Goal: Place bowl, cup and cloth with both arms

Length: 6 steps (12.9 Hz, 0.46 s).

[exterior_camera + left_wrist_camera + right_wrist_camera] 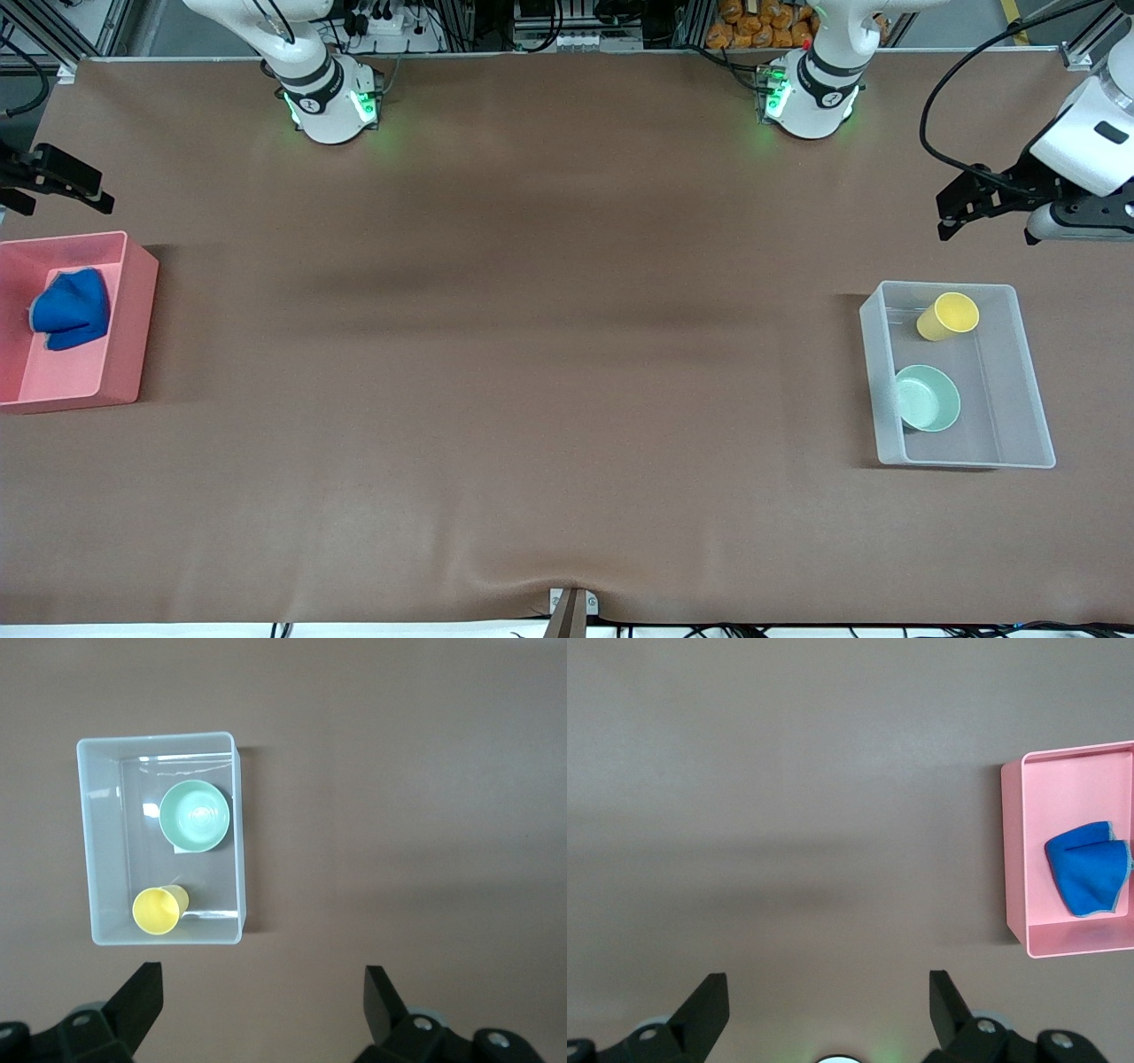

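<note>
The left gripper (950,215) hung released above the clear bin (1019,372) holding yellow cup (948,316) and mint-green bowl (927,398); the right gripper (66,189), also released, hovered above the pink bin (133,310) containing the blue cloth (73,308).

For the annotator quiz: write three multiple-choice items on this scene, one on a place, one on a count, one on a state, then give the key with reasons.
1. Where is the cloth?
A. in the pink bin
B. in the clear bin
C. on the bare table

2. How many things lie in the clear bin?
A. one
B. two
C. three

3. How is the left gripper?
A. shut on the cup
B. shut on nothing
C. open

Key: 1 A, the blue cloth sits in the pink bin. 2 B, only the cup and the bowl. 3 C, its fingers stand apart in the left wrist view, holding nothing.
</note>
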{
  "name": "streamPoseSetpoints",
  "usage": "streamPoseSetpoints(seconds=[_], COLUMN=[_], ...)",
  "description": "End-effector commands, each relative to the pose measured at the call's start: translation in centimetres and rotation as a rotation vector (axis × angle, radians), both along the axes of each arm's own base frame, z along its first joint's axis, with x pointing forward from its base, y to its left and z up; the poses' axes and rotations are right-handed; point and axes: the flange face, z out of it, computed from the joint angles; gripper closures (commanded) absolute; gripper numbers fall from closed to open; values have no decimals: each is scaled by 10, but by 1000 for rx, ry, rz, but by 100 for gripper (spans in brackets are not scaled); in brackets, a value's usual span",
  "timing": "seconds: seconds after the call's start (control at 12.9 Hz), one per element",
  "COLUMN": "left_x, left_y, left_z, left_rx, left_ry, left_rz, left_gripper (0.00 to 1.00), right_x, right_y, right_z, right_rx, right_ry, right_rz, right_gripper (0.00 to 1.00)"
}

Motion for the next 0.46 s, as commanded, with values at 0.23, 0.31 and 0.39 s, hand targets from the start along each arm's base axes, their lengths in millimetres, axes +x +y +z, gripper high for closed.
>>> streamPoseSetpoints(seconds=[0.23, 0.31, 0.39], left_x=[-7, -8, -9], left_y=[6, 7, 8], left_z=[23, 24, 24], left_rx=[-16, -20, -19], left_ry=[-1, 6, 12], left_rz=[8, 8, 10], left_gripper=[0, 0, 0], right_x=[3, 4, 4], right_y=[-1, -1, 0], right_z=[-3, -4, -4], right_rx=[-15, -13, -14], right_ry=[6, 9, 10], right_rz=[6, 6, 8], right_gripper=[0, 0, 0])
